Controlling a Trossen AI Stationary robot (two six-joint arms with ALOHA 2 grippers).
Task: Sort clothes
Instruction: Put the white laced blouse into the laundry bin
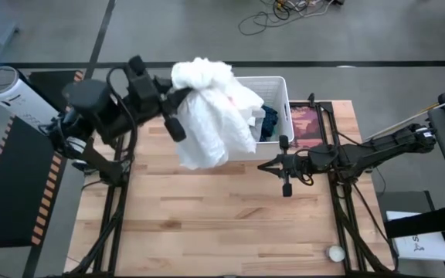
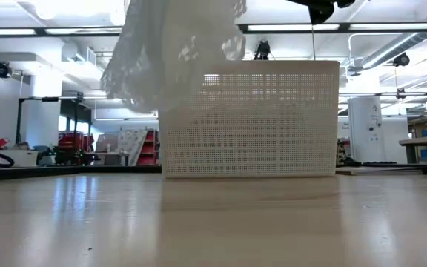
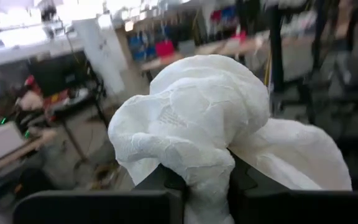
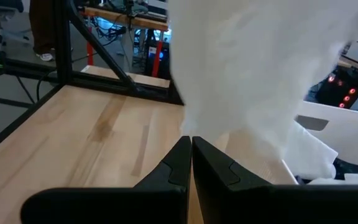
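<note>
Left tool (image 1: 178, 100), clenched on crumpled white lace-like fabric garment (image 1: 211, 116), should be carried clear of white perforated plastic basket (image 1: 282, 86) before release onto desk (image 1: 222, 224).

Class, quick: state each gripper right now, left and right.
Left gripper: shut on the white garment, lifted above the basket.
Right gripper: shut, holding nothing.

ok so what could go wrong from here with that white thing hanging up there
The left claw pinches only a bunched fold of the white garment, so it might slip free. Its loose end hangs over the white basket rim and could snag or drag it. The shut right claw waits nearby, where swinging fabric might catch.
</note>
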